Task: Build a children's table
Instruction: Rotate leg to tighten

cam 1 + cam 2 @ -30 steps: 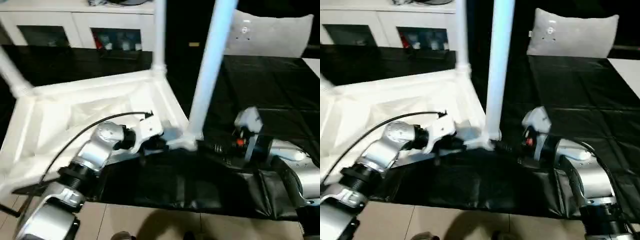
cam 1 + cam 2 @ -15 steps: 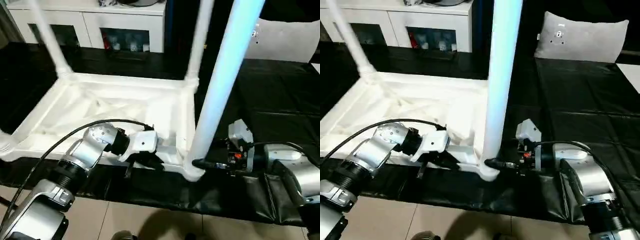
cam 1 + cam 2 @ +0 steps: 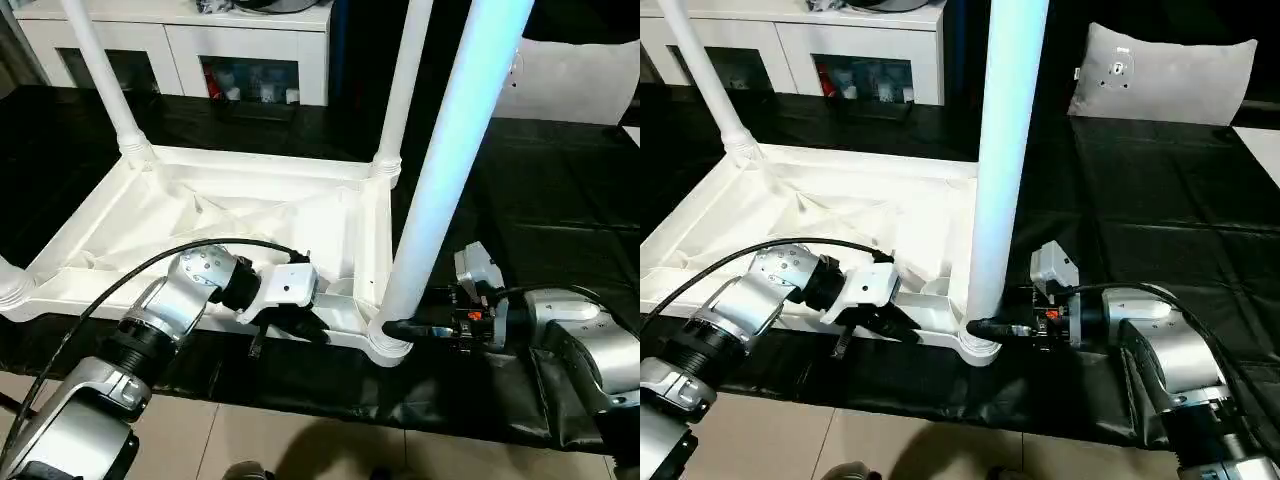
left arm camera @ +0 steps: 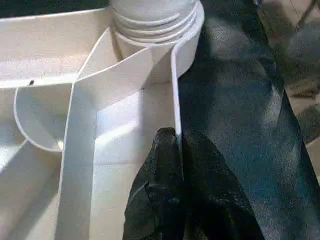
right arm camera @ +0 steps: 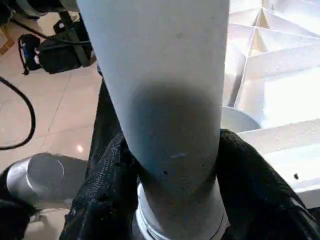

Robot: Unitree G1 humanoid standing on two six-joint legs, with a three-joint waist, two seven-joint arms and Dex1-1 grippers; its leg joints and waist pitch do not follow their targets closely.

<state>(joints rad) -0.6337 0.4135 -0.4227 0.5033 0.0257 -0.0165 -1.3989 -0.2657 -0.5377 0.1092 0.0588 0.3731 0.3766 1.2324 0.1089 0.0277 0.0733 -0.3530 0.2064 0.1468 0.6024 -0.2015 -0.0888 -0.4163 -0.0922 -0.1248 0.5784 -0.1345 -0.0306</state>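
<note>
Left claw [image 4: 177, 150] pinched shut; right claw [image 5: 170, 170] clamped, both forearms reaching forward.

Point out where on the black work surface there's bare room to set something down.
Bare black work surface lies right of the upturned table, running back to the grey cushion. The near corner is crowded: both hands work at the leg.

Black table cover [image 3: 560, 190], white cabinet [image 3: 190, 45], grey cushion [image 3: 1165, 75], tiled floor [image 3: 900, 440]
</note>
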